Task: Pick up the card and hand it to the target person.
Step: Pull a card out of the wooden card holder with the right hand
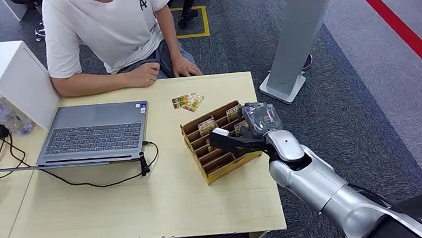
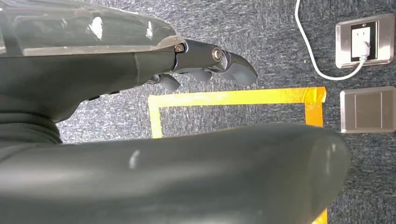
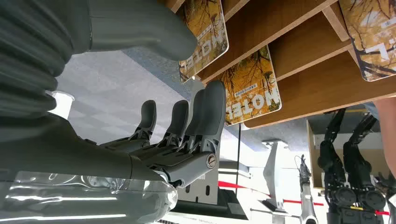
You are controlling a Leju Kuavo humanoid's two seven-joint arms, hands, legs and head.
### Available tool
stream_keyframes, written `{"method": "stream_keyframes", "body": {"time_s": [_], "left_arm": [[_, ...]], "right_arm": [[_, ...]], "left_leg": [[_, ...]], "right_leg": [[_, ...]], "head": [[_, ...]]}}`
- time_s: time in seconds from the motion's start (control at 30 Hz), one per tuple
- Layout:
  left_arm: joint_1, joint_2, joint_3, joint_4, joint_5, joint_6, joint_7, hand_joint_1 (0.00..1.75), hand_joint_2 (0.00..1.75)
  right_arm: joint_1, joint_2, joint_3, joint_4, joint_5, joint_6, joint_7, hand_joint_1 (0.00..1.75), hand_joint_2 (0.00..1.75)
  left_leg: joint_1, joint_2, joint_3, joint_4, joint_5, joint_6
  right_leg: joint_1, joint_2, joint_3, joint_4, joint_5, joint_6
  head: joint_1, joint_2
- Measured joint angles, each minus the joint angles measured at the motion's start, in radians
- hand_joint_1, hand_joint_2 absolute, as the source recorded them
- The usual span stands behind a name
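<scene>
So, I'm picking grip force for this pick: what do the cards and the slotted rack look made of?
The cards look like thin rigid plastic or coated stock: glossy printed faces, rounded corners, flat edges; which of the two is unclear. The rack looks like thin wood or fibreboard, matte brown with paler cut edges. The right hand is over the rack, its fingers extended near one card.

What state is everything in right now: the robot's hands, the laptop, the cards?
Right robot hand: open, over the card rack.
Left robot hand: holding nothing, above the floor.
Laptop: lid open.
Cards in the rack: standing in slots.
Loose cards: lying on the table.
</scene>
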Motion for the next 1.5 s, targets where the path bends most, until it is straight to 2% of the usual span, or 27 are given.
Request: {"method": "stream_keyframes", "body": {"time_s": [0.13,0.23,0.6,0.83,1.07,1.2,1.5], "left_arm": [[0.0,0.0,0.0,0.0,0.004,0.0,0.0,0.0,0.0],[0.0,0.0,0.0,0.0,0.005,0.0,0.0,0.0,0.0],[0.0,0.0,0.0,0.0,0.01,0.004,0.001,0.0,0.0],[0.0,0.0,0.0,0.0,0.016,0.008,0.001,0.0,0.0],[0.0,0.0,0.0,0.0,0.017,0.009,0.001,0.0,0.0],[0.0,0.0,0.0,0.0,0.016,0.009,-0.003,0.0,1.75],[0.001,0.0,0.0,0.0,0.01,-0.001,-0.015,0.0,1.75]], "right_arm": [[-0.001,0.001,0.0,0.008,-0.01,0.0,-0.006,0.89,1.75],[-0.003,0.003,0.001,0.017,-0.024,-0.002,-0.015,0.94,1.75],[-0.009,0.021,0.008,0.087,-0.051,-0.028,-0.053,1.28,1.75],[-0.023,0.032,0.011,0.122,-0.059,-0.053,-0.071,1.42,1.75],[-0.033,0.039,0.014,0.135,-0.059,-0.059,-0.072,1.7,1.75],[-0.035,0.04,0.015,0.135,-0.058,-0.059,-0.071,1.75,1.75],[-0.036,0.041,0.016,0.13,-0.059,-0.05,-0.071,1.75,1.75]], "left_leg": [[0.0,0.0,0.0,0.0,0.0,0.0],[0.0,0.0,0.0,0.0,0.0,0.0],[0.0,0.0,0.0,0.0,0.0,0.0],[0.0,0.0,0.001,0.0,0.0,0.0],[0.0,0.0,0.001,0.0,0.0,0.0],[0.0,0.0,0.001,0.0,0.0,0.0],[0.0,0.0,0.001,0.0,0.0,0.0]], "right_leg": [[0.0,0.0,0.0,0.0,0.0,0.0],[0.0,0.0,0.0,0.0,0.0,0.0],[0.0,0.0,0.0,0.0,0.0,0.0],[0.0,0.0,0.0,0.0,0.0,0.0],[0.0,0.0,0.001,0.0,0.0,0.0],[0.0,0.0,0.001,0.0,0.0,0.0],[0.0,0.0,0.001,0.0,0.0,0.0]], "head": [[0.0,0.0],[0.0,0.0],[0.0,0.0],[0.0,0.0],[0.0,0.0],[0.0,0.0],[0.0,0.0]]}}
